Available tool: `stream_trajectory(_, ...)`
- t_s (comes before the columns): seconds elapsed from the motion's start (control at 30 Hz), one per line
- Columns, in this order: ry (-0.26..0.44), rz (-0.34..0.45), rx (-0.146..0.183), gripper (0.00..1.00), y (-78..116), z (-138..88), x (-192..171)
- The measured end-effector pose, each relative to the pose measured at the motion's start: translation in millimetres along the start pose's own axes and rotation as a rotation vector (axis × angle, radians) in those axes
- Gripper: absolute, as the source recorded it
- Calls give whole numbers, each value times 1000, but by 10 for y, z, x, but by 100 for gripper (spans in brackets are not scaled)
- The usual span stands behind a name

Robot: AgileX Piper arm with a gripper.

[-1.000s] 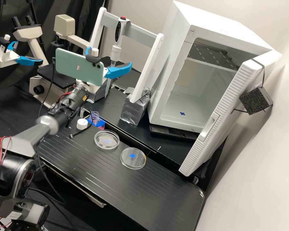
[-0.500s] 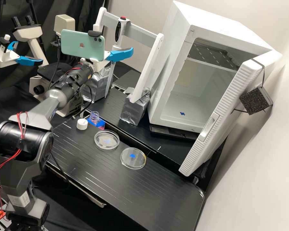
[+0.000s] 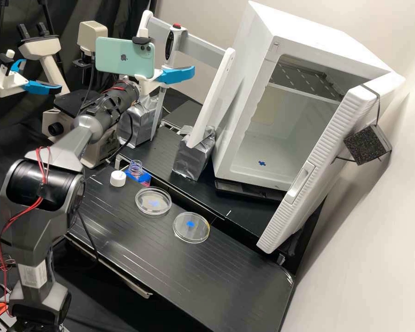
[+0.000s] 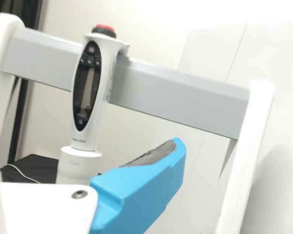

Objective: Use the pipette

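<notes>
In the high view my gripper (image 3: 177,74) is raised in front of the pipette's lower part, one blue finger showing beside the phone. The wrist view has the gripper (image 4: 85,153) open, with one blue finger right of the pipette and nothing held. White with a dark oval face and red top button, the pipette (image 3: 174,46) hangs upright on the rack's grey crossbar; the pipette (image 4: 90,97) stands beyond the finger in the wrist view. Its lower end is hidden. An uncapped bottle (image 3: 136,169) with pink liquid stands near two clear dishes, the left dish (image 3: 153,201) and right dish (image 3: 191,227).
A white cap (image 3: 117,178) lies beside the bottle. The rack's white leg (image 3: 212,99) rises from a foil-wrapped block (image 3: 193,154). An open white incubator (image 3: 281,115) stands on the right, a microscope (image 3: 93,34) behind the arm. A green phone (image 3: 124,57) is mounted on the wrist.
The forearm and wrist have risen and shifted right in the high view. The phone has levelled out, and the visible blue finger is higher, crossing in front of the pipette's lower body.
</notes>
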Motion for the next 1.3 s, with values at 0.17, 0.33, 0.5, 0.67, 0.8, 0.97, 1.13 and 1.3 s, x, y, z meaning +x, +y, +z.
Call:
stream_trajectory(0.17,-11,-17,-8,0,-32,0,57)
stream_trajectory(0.33,-18,-22,2,0,-31,1,84)
stream_trajectory(0.5,-29,-18,13,0,-19,27,109)
stream_trajectory(0.67,-34,-21,23,0,-29,33,113)
stream_trajectory(0.8,-32,-27,23,0,-34,31,113)
stream_trajectory(0.97,-34,-28,13,0,-35,33,113)
stream_trajectory(1.13,-36,-31,12,0,-48,39,116)
stream_trajectory(1.3,-32,-39,12,0,-73,25,109)
